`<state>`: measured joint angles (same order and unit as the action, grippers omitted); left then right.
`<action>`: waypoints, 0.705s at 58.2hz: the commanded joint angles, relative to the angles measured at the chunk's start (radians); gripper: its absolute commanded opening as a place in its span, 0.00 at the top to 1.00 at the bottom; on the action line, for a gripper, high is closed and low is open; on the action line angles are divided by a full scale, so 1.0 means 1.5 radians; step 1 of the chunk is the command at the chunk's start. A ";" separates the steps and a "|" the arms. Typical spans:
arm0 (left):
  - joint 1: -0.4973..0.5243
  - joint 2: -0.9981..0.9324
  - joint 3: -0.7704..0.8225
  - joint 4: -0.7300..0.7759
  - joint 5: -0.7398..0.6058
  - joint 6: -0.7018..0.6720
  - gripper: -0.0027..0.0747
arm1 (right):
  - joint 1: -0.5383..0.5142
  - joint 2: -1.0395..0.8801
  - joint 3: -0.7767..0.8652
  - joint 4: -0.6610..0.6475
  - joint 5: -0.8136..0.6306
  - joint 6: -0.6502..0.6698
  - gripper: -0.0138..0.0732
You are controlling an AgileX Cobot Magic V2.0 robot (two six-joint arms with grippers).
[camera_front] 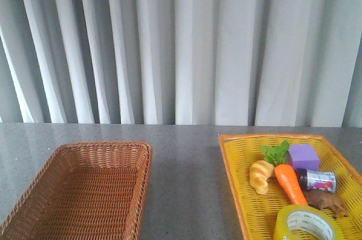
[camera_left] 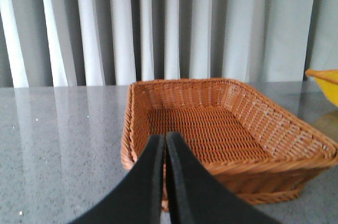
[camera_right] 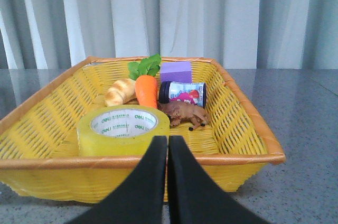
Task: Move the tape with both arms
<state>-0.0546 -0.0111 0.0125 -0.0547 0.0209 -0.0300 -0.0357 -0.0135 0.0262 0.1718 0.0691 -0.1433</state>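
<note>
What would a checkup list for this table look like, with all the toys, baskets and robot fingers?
Surface: grey speckled table, shiny, holding two baskets set apart.
Job's things: tape lies flat in the yellow basket, at its near end; brown basket holds nothing.
Clutter: carrot, croissant, purple block, small can on its side, brown toy animal, all in the yellow basket behind the tape.
Grippers: left gripper has its fingers shut, empty, facing the brown basket; right gripper has its fingers shut, empty, facing the tape.
Cables: nothing seen.
Surroundings: grey-white curtain behind the table.
</note>
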 commanded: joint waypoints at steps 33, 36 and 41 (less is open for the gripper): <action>0.002 0.326 -0.438 0.001 0.121 -0.001 0.97 | -0.004 0.268 -0.399 0.009 0.074 -0.006 0.85; 0.002 0.351 -0.460 0.001 0.147 -0.001 0.97 | -0.004 0.304 -0.426 0.006 0.108 -0.007 0.85; 0.002 0.391 -0.475 0.001 0.161 -0.001 0.97 | -0.004 0.357 -0.449 -0.007 0.157 -0.007 0.85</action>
<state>-0.0546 0.5161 -0.6493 -0.0528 0.2944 -0.0300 -0.0357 0.4415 -0.5886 0.1838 0.2850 -0.1442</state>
